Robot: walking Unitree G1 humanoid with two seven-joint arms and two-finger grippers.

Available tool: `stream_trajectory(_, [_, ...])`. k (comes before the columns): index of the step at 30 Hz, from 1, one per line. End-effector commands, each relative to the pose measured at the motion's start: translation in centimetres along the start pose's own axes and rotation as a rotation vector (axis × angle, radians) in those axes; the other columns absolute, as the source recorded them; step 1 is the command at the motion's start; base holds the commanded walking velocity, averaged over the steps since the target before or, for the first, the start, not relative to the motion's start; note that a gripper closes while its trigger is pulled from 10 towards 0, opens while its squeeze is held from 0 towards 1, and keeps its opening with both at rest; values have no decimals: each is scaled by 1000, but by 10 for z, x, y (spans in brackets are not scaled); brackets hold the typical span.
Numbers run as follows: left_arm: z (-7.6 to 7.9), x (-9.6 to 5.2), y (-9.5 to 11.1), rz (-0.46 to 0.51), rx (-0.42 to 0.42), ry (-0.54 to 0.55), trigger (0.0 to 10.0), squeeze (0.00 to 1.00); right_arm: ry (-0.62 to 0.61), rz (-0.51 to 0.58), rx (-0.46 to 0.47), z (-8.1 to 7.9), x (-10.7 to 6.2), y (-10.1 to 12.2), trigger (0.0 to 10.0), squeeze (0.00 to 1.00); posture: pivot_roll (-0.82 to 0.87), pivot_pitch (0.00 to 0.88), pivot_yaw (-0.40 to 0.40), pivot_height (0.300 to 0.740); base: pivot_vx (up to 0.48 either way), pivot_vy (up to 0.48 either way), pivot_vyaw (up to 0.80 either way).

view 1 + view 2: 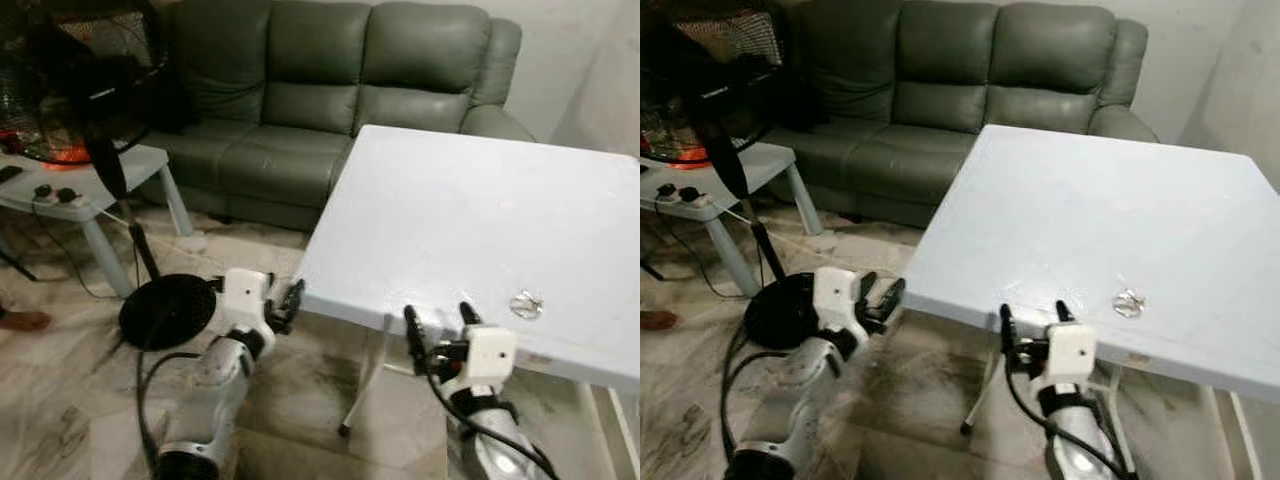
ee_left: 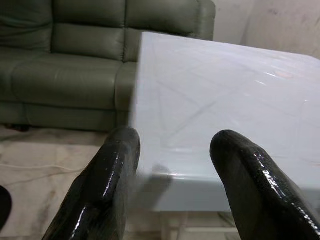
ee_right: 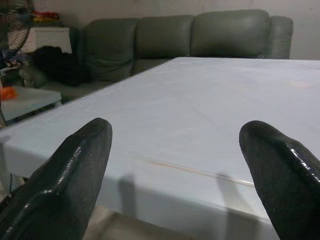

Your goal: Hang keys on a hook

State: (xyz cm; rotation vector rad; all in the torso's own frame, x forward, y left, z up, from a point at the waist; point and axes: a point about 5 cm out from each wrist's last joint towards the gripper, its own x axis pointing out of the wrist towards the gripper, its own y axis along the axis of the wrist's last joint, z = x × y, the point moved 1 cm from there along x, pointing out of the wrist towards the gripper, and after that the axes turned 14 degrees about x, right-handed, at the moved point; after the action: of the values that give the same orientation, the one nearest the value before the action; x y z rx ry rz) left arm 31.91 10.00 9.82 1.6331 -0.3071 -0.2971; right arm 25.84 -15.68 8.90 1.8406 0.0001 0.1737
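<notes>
- Keys (image 1: 526, 304) lie flat on the white tabletop (image 1: 470, 215), close to its near edge and toward the robot's right side; nothing touches them.
- Right gripper (image 1: 441, 323) hovers by that near edge, to the left of the keys, with its fingers (image 1: 411, 327) spread wide and grasping nothing.
- Left gripper (image 1: 283, 302) hovers off the tabletop's near left corner, fingers likewise released and empty (its wrist view looks along the tabletop's left edge).
- Risk, as I judge it: the right gripper starts only a little higher than the tabletop, so a low reach toward the keys could knock the fingers against the rim; it needs to stay above it.
- Second risk: the keys lie thin and flat on a smooth surface, so closing fingers may push them along instead of pinching them, and so near the edge they could slide off to the floor.
- Room to move: the tabletop around the keys is bare, giving free approach from above; the sofa (image 1: 340, 100) stands behind the far side, the fan (image 1: 95, 90) well off to the left.
- No hook can be made out.
</notes>
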Motion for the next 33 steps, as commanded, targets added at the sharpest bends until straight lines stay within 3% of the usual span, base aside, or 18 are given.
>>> stream_trajectory(1, [6,2,4,9,3,-20,10000,0,-11,12,-6,4,1,4,10000,0,-86,0,0,740,0,-307,0])
stream_trajectory(8, [6,3,5,12,-3,-16,10000,0,-11,13,-6,4,1,4,10000,0,-86,0,-1,740,0,-306,0])
stream_trajectory(13, [6,2,3,13,-57,-9,10000,0,-10,12,-6,4,1,4,10000,0,-86,0,0,740,0,0,0])
stream_trajectory(33, [6,2,4,22,-69,-15,10000,0,-1,10,-7,3,1,5,10000,0,-87,0,-2,740,0,0,0])
